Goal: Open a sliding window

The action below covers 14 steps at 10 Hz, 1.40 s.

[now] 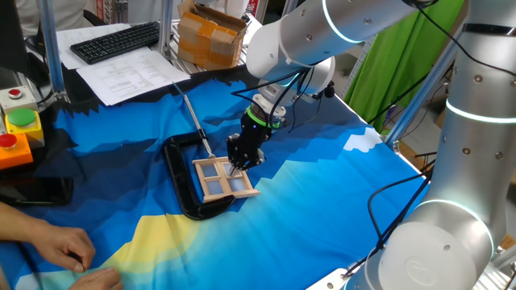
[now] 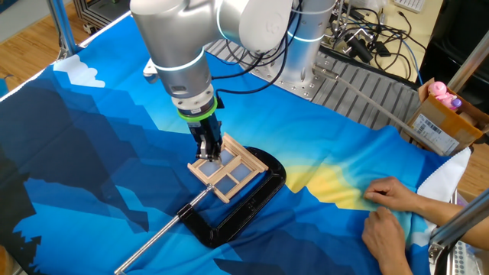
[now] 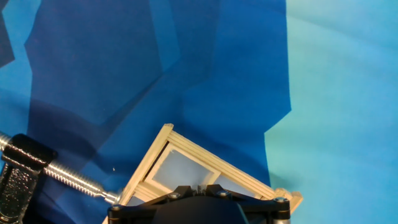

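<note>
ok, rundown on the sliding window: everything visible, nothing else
The sliding window is a small frame of light, unpainted-looking wood with cross bars and bluish see-through panes. It lies flat on the blue cloth, held in the black C-clamp, whose screw rod meets one edge. The gripper is down on its top side; contact is hidden. How far it is open is unclear.

No legible text, brand or number in any view, white printed paper sheets (image 1: 133, 76) beside the black keyboard (image 1: 115, 41) carry lines too small to read, white label on brown cardboard box (image 2: 429, 134) unreadable
</note>
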Tool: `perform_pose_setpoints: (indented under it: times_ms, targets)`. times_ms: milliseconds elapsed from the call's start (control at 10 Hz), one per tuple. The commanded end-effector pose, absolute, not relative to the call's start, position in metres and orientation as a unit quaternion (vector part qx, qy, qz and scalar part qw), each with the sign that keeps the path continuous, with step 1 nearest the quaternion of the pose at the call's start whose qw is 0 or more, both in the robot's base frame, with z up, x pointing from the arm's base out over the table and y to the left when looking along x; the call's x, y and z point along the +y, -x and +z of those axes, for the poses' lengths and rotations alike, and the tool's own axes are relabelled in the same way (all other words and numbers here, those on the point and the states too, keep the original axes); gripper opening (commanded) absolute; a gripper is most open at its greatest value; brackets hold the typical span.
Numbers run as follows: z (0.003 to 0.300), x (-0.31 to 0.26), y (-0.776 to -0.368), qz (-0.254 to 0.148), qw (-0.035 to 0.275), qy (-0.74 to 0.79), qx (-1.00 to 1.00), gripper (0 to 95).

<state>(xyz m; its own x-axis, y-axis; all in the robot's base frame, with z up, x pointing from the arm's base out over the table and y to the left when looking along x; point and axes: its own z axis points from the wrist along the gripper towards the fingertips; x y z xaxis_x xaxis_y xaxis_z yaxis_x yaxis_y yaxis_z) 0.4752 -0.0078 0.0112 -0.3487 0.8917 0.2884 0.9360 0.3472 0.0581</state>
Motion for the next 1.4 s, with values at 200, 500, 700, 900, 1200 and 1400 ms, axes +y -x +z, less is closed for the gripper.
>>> perform_pose_setpoints:
  times_ms: [200, 500, 700, 900, 1200, 1400]
  targets:
    - [0.0108, -0.0076, -0.4761, -0.106, 0.102, 0.562, -0.814, 0.0]
    - [0.0108, -0.0078, -0.4763, -0.109, 0.099, 0.566, -0.811, 0.0]
    - [0.0108, -0.0077, -0.4764, -0.108, 0.096, 0.568, -0.811, 0.0]
    - [0.0106, -0.0076, -0.4765, -0.107, 0.085, 0.573, -0.808, 0.0]
    - [0.0104, -0.0076, -0.4766, -0.110, 0.073, 0.584, -0.801, 0.0]
    - [0.0104, -0.0076, -0.4768, -0.114, 0.068, 0.598, -0.791, 0.0]
